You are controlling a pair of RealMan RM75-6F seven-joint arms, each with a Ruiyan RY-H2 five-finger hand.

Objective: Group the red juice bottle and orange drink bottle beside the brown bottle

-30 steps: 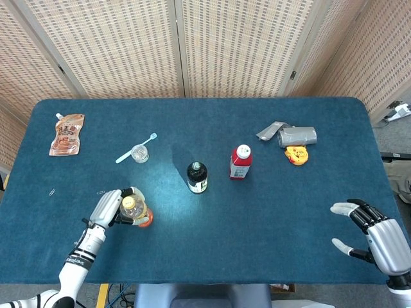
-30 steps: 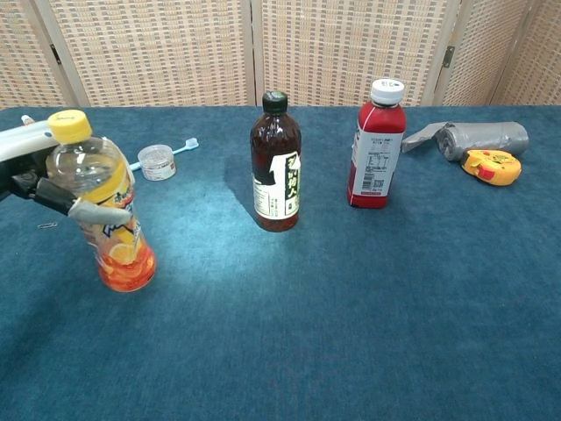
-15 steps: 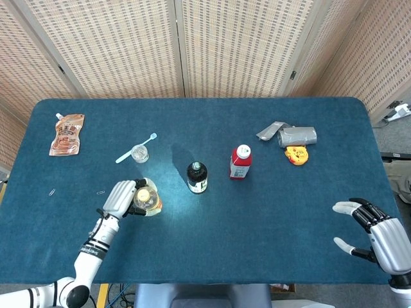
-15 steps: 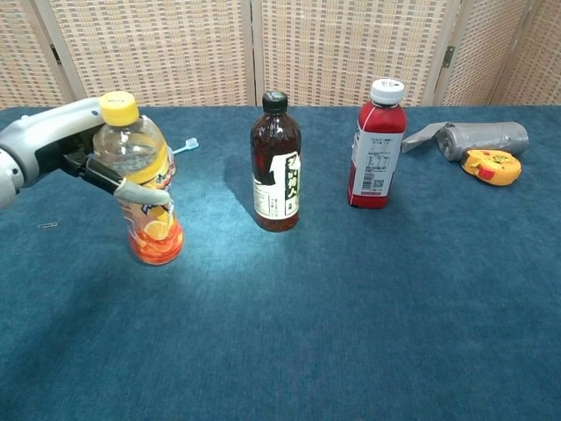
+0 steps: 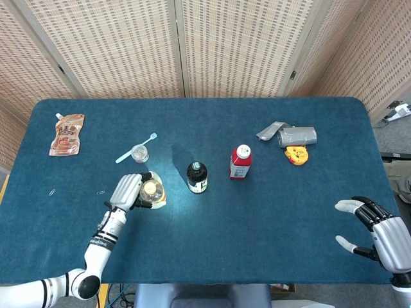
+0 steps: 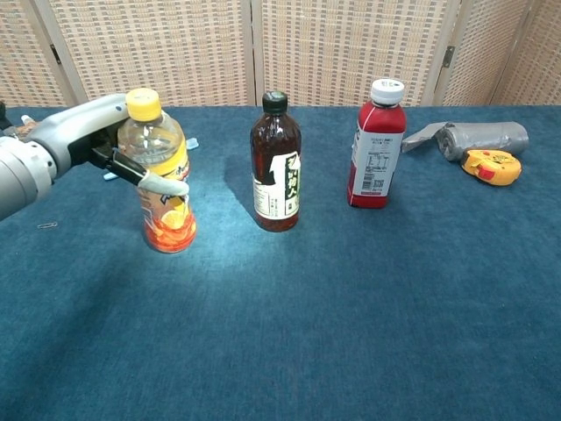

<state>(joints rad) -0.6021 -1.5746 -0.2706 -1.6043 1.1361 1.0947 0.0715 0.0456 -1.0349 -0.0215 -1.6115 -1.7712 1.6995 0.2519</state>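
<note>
The left hand [image 6: 105, 145] wraps its fingers round the clear plastic orange drink bottle [image 6: 162, 175], upright and seemingly touching the felt-like tabletop [image 6: 351, 307], left of the dark glossy brown bottle [image 6: 275, 162]. The next move calls for sliding it closer, then releasing. The right hand [image 5: 379, 234] hovers spread and empty, far from the squared red juice bottle [image 6: 376, 145].

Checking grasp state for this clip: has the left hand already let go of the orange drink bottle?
No, the left hand holds the orange drink bottle, with its fingers wrapped across the label in the chest view.

Glossy clear plastic orange drink bottle [image 6: 163, 180] (yellow cap) stands on matt, cloth-like blue table [image 6: 351, 307].
</note>
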